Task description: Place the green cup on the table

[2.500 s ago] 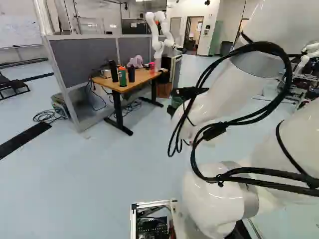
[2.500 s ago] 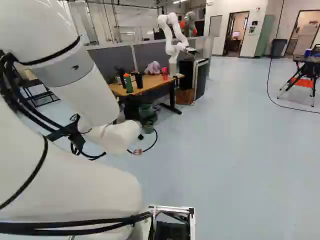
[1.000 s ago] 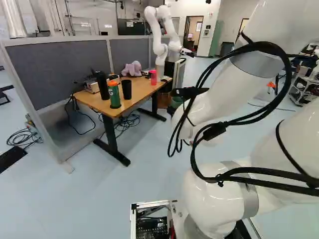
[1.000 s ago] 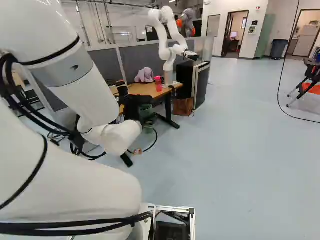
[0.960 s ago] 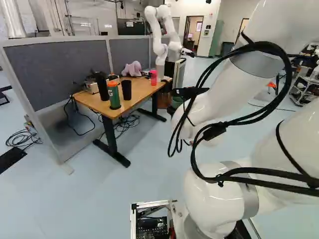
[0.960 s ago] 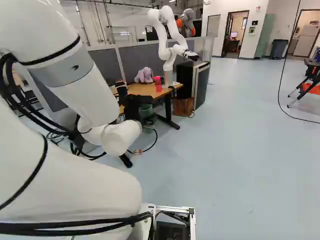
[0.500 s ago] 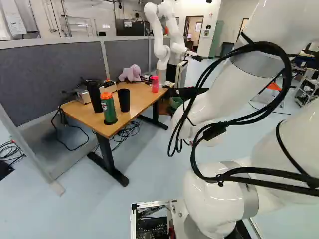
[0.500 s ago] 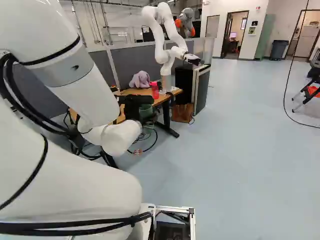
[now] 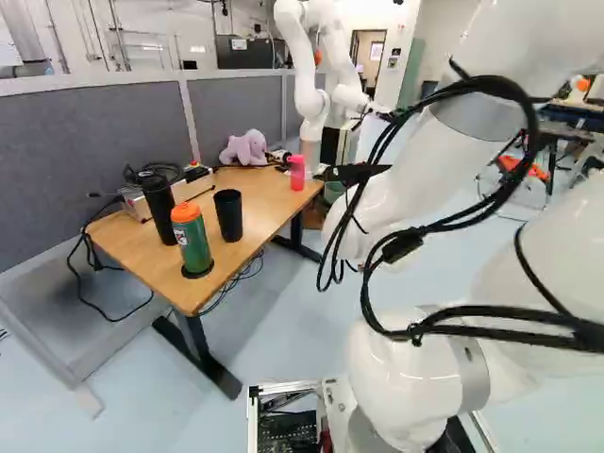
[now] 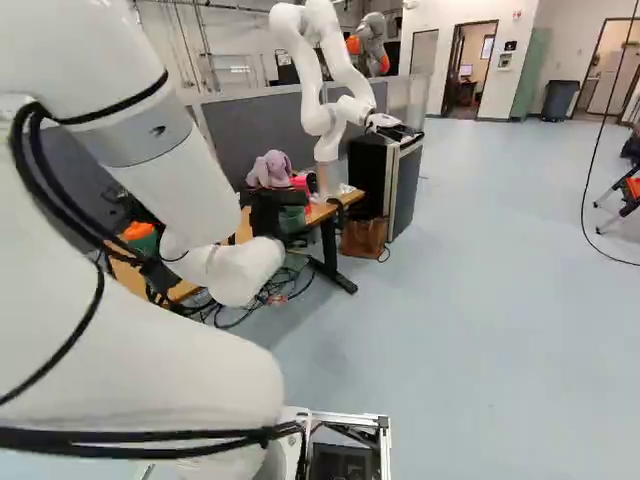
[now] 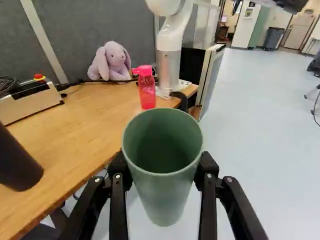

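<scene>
- The green cup [image 11: 162,165] is held up by the jaws; in the wrist view it appears in front of the pink bottle [image 11: 146,89], its mouth turned towards the camera.
- The jaws stand apart by the cup's width, one on each side, both pressed to its wall.
- Seen from the wrist, the cup covers part of the long edge of the bench [image 9: 269,203], with floor showing past it. The pink bottle stands on the bench, near its far end.
- Just behind the pink bottle, another robot [image 9: 310,85] rises from the bench.
- Beside the pink bottle, towards the grey partition [image 9: 236,113], sits a lilac plush rabbit [image 11: 111,61].
- Nearer the base than the pink bottle are a black cup [image 9: 228,215], a green bottle with an orange lid [image 9: 192,241] and a taller black tumbler [image 9: 160,212].
- A pale box with a red button [image 11: 30,101] lies well apart from the pink bottle, near the partition.
- Lower than the pink bottle, a brown bag [image 10: 362,237] rests on the floor.
</scene>
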